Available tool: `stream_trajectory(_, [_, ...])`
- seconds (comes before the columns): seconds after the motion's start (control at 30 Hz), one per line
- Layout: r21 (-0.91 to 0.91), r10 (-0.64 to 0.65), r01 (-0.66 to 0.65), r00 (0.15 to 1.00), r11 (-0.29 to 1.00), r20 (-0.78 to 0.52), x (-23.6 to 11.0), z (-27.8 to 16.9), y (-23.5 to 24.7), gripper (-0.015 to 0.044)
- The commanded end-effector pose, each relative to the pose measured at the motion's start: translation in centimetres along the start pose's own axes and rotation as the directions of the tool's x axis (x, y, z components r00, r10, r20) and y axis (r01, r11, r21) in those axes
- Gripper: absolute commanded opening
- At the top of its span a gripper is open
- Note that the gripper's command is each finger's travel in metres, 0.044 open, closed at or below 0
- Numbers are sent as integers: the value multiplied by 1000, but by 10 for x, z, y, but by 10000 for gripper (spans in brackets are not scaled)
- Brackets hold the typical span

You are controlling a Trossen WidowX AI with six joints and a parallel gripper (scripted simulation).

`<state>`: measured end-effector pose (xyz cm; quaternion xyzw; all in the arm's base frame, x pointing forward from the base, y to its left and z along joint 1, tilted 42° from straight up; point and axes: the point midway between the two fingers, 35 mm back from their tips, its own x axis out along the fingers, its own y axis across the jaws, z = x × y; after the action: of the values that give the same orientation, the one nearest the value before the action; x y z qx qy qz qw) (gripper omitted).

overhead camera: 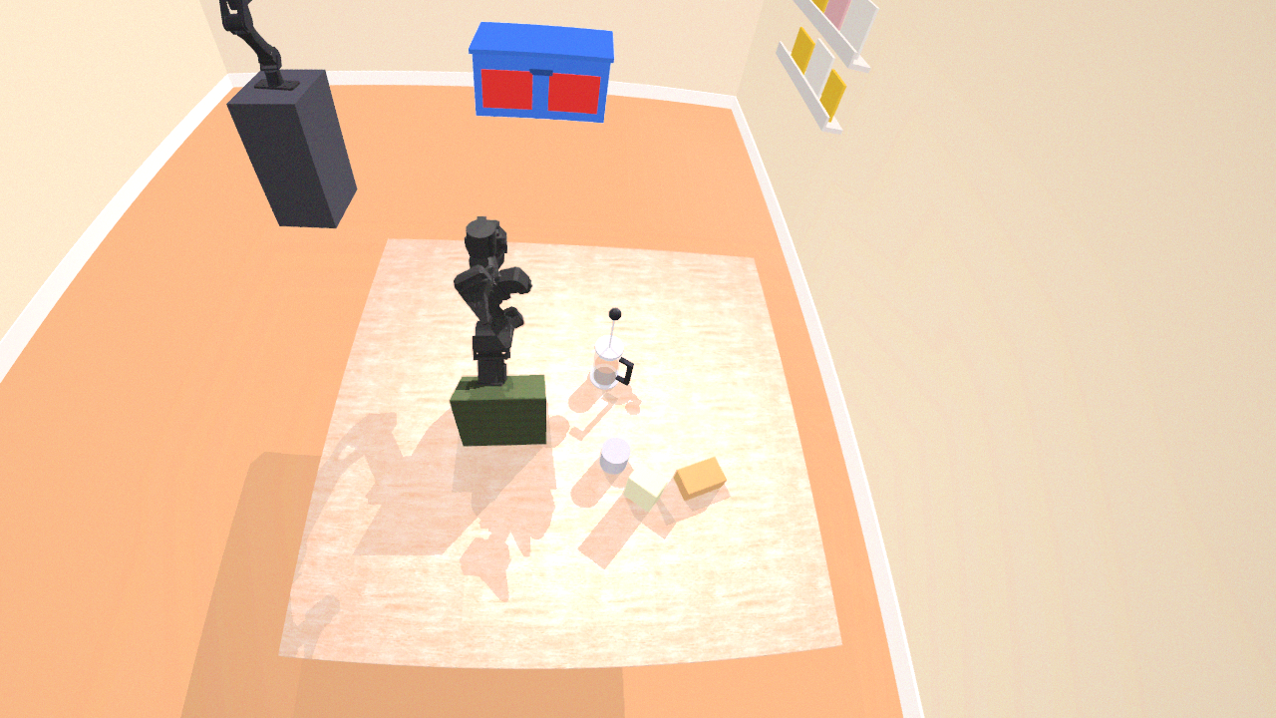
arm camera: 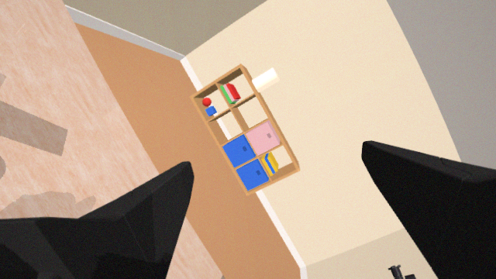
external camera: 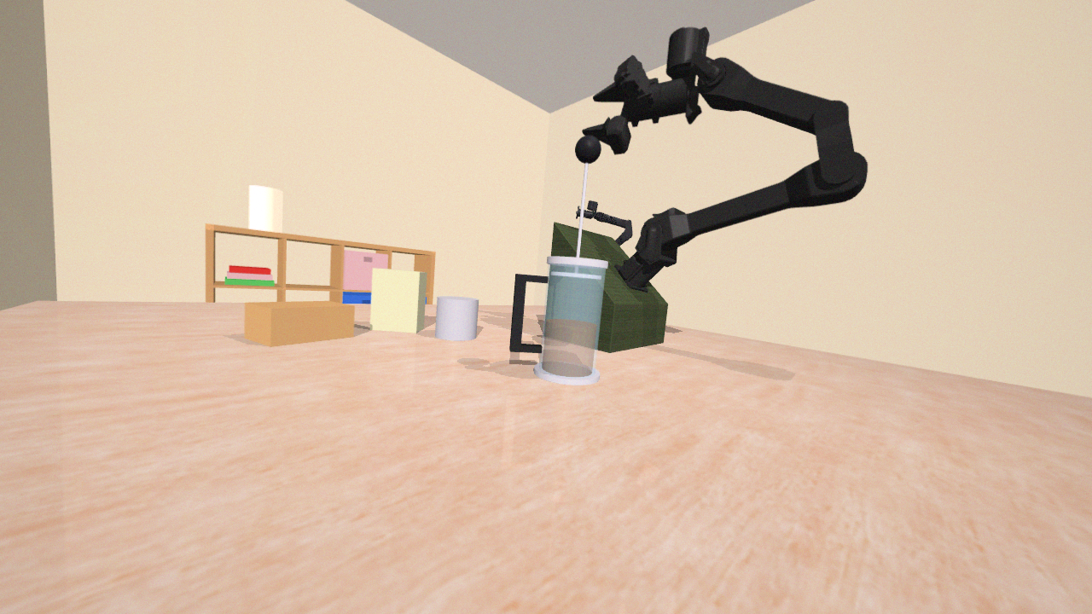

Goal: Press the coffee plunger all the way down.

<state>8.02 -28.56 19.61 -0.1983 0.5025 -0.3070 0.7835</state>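
The pincer (external camera: 606, 114) stands wide open and holds nothing; in the wrist view its two dark fingers frame only a far shelf unit (arm camera: 244, 70) by the wall. It hangs high in the air. In the exterior view the plunger knob (external camera: 587, 148) appears just under the lower finger, but whether they touch I cannot tell. The thin rod (external camera: 582, 213) is fully raised above the glass coffee press (external camera: 571, 321), which stands upright on the table (external camera: 381, 473) beside the green base block (external camera: 637, 321). Near the press are a white cylinder (external camera: 456, 317), a pale yellow box (external camera: 397, 300) and an orange box (external camera: 298, 321), all apart from it.
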Motion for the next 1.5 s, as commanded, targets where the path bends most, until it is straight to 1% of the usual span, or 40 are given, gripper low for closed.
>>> stream_trajectory(0.0, [12,233,-238,957,971,171,5,40,41,440])
stream_trajectory(0.07, [8,366,-380,894,925,259,2,62,65,440])
stream_trajectory(0.13, [-3,490,-520,804,854,336,-5,83,90,440])
stream_trajectory(0.23, [-26,646,-707,630,706,431,-24,111,122,440])
stream_trajectory(0.3, [-44,726,-813,493,581,480,-40,127,141,440])
stream_trajectory(0.4, [-68,801,-932,266,355,537,-68,150,165,440])
stream_trajectory(0.5, [-87,816,-991,35,104,577,-100,170,180,440])
stream_trajectory(0.53, [-91,810,-995,-26,34,586,-108,176,183,440])
stream_trajectory(0.57, [-93,804,-996,-63,-9,591,-113,179,185,440])
stream_trajectory(0.63, [-101,802,-995,-81,-27,592,-117,182,186,440])
stream_trajectory(0.73, [-100,804,-995,-80,-26,590,-116,179,193,440])
stream_trajectory(1.03, [-101,802,-994,-82,-27,592,-116,158,240,440])
stream_trajectory(1.47, [-101,809,-995,-77,-22,583,-114,165,252,440])
